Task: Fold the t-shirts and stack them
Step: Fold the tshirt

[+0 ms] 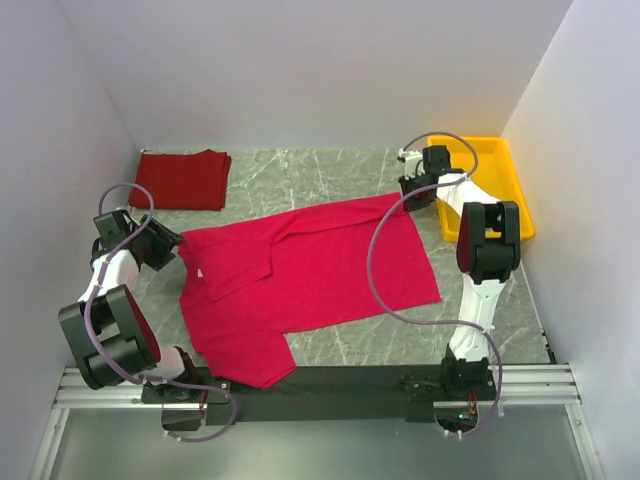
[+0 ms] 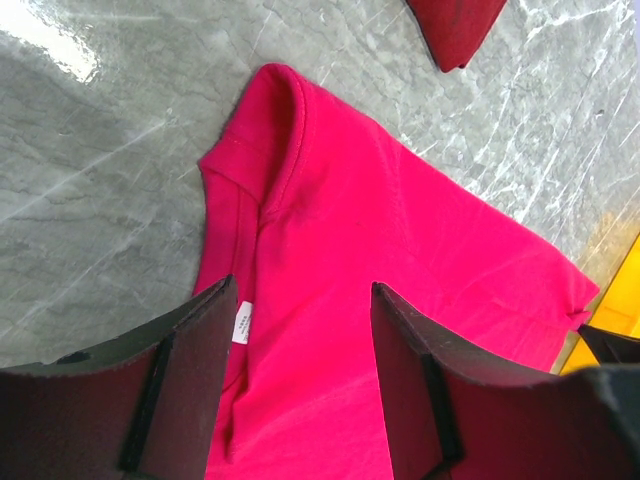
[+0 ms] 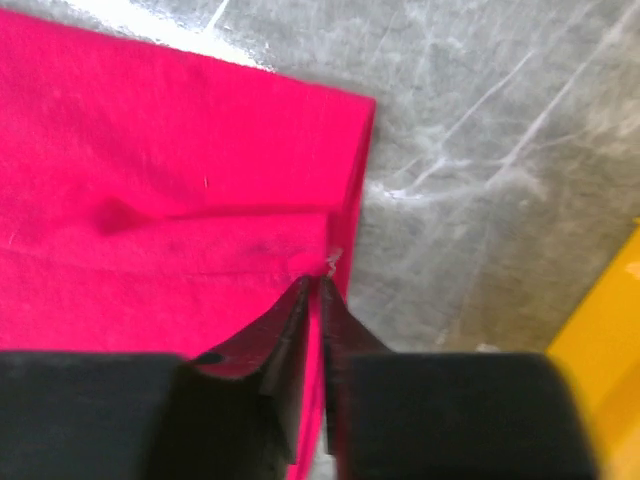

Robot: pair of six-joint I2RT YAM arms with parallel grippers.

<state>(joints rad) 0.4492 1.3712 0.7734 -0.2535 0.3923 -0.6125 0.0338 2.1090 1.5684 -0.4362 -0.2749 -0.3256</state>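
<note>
Seen from the left wrist, the print on the shirt's (image 2: 400,260) label (image 2: 242,322) is too small to read. The dark shirt (image 2: 455,25) is cropped by the top edge, the tray (image 2: 622,300) by the right. The right wrist view is blurred: the right fingers (image 3: 285,350) meet at the shirt's hem, but whether cloth is pinched between them cannot be told. From above, the left arm (image 1: 110,335) masks the near-left part of the counter (image 1: 330,175).

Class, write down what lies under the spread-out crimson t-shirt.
The grey marbled table shows all around the crimson t-shirt. Whatever lies directly beneath the cloth is covered.
</note>
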